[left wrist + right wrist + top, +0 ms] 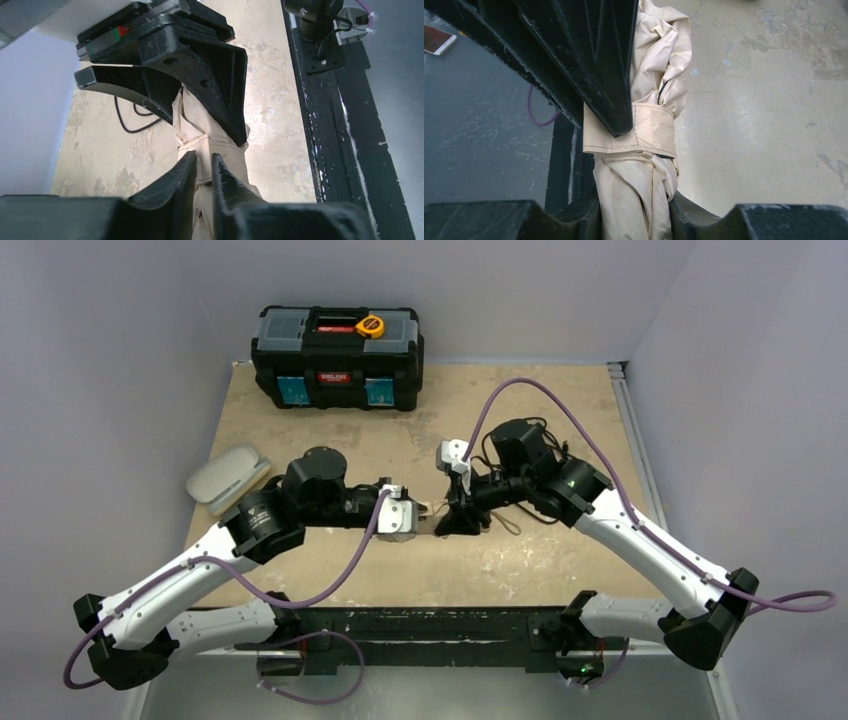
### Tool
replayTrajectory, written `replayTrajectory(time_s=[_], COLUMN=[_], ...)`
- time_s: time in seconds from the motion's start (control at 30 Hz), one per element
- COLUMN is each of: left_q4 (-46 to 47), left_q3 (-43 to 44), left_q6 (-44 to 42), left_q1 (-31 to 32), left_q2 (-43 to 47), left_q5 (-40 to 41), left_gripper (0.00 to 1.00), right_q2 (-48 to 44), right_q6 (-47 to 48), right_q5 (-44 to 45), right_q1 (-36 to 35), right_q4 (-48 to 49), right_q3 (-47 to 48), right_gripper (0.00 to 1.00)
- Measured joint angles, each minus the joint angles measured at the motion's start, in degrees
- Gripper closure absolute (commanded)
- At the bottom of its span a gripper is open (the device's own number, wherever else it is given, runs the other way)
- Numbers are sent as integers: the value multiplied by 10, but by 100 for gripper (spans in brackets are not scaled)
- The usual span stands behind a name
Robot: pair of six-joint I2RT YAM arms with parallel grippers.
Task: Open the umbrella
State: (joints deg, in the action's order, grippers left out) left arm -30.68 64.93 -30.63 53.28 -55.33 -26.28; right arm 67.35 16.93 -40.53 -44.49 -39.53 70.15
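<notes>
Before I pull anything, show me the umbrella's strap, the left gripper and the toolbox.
strap (654,131): right wrist view, middle of the tan band around the folded fabric.
left gripper (202,159): left wrist view, between its fingertips, shut on the umbrella (192,125).
toolbox (338,392): top external view, black front face under the red label.

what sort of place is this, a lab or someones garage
Probably a robotics lab test cell: a scuffed table boxed in by plain walls, two cabled arms bolted at its near edge, a black toolbox at the back. The left fingers and right fingers grip a folded beige umbrella.
</notes>
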Motion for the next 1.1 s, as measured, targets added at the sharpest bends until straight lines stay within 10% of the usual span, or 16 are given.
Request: replayTrajectory(time_s=[0.67,0.97,1.03,1.1], left_q4=[12,-16,-10,12], left_q3=[35,43,37,20], left_q6=[247,344,354,342], left_q1=[-91,-153,-179,-206], left_q2=[-34,-97,-96,-77], left_q5=[-53,59,21,-17], left_gripper=[100,100,58,37], right_q2=[-41,-96,-99,-91], right_q6=[147,256,253,240], right_q5=[79,74,73,67], right_q1=[-32,-80,-80,-80], right_q4=[14,-10,-9,-8], right_q3=[-12,-27,-27,-27], right_gripper=[100,100,100,100])
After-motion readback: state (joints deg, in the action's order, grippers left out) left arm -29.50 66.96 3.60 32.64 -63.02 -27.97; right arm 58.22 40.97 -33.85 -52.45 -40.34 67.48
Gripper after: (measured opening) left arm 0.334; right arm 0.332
